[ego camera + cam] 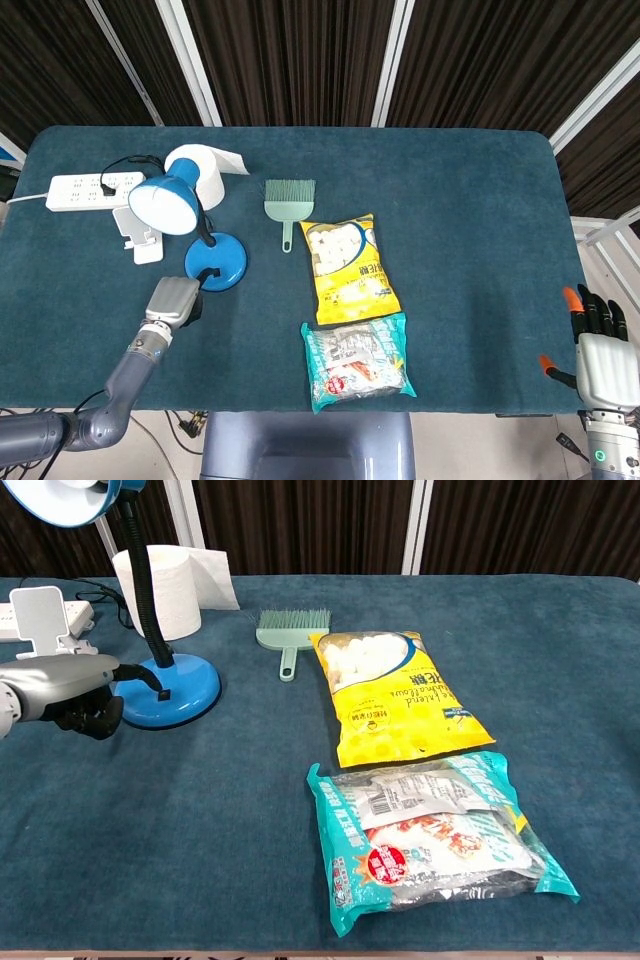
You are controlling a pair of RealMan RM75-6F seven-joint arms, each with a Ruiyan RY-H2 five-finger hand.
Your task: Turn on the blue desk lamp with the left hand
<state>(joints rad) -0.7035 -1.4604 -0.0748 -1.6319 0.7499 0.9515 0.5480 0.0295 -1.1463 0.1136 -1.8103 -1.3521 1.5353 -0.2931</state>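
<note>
Left hand [70, 685] at lamp base [185, 690]

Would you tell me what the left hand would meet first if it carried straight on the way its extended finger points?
Most likely the blue desk lamp's base: the left hand points one finger at the dark switch on top of it. The fingertip looks at or just short of the switch; neither view settles contact.
</note>
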